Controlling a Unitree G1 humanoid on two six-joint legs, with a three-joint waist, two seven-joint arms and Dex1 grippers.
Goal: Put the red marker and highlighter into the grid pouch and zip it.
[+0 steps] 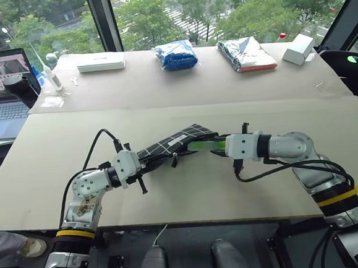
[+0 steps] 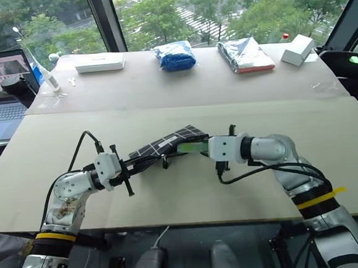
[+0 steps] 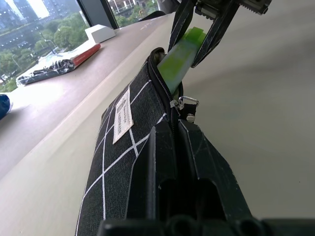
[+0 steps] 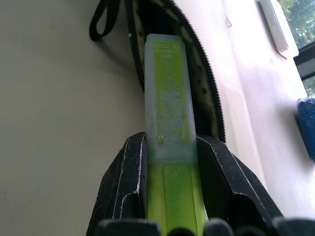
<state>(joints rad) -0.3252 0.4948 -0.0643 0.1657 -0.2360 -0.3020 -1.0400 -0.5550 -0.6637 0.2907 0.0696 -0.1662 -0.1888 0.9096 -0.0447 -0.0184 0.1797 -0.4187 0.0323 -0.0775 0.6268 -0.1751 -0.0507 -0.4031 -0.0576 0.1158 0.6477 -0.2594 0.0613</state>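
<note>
Trees fill the windows behind the tan surface (image 1: 189, 189). Left pincer (image 1: 153, 162) is clamped on the pouch (image 1: 176, 140), and right pincer (image 4: 170, 152) grips the highlighter (image 4: 167, 98), its clear end at the open zip. It should slide straight in, slowly, before letting go.

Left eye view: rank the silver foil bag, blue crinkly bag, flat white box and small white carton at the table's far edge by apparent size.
1. Silver foil bag
2. Flat white box and blue crinkly bag: alike, unranked
3. Small white carton

Laptop (image 1: 2, 92), blue bag (image 1: 175, 55), silver bag (image 1: 246, 54)
</note>
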